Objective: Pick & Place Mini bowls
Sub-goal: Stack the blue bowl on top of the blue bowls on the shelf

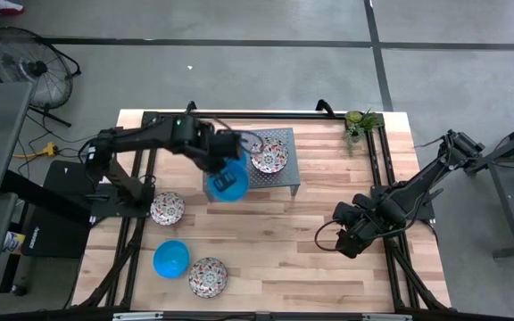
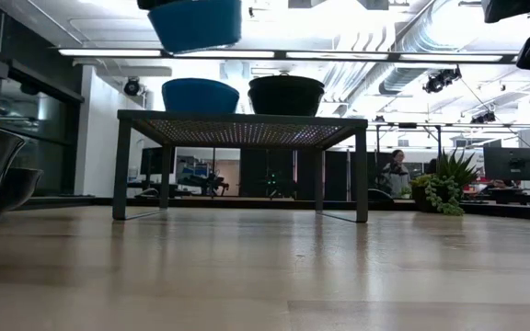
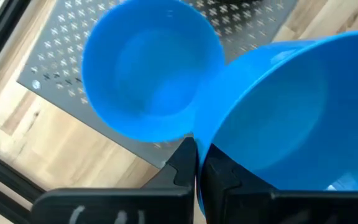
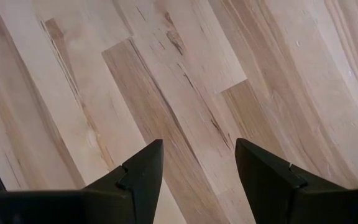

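Above the grey stand point(image 1: 279, 165), toward 12 o'clock on the counter point(image 1: 266, 232), the left gripper point(image 3: 197, 165), jaws pinched on a blue bowl's point(image 3: 291, 118) rim, could knock the blue bowl already there point(image 3: 151, 68), while the right gripper point(image 4: 197, 168) waits at 3 o'clock, jaws part open.

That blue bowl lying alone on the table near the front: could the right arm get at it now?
Probably yes: the right gripper is open and empty, and only bare table and a patterned bowl lie between it and the blue bowl.

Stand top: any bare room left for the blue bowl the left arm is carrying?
On the grey stand, the strip in front of the patterned bowl is bare; the left end holds a blue bowl, directly beside the carried bowl in the left gripper. The table between stand and right gripper is bare too.
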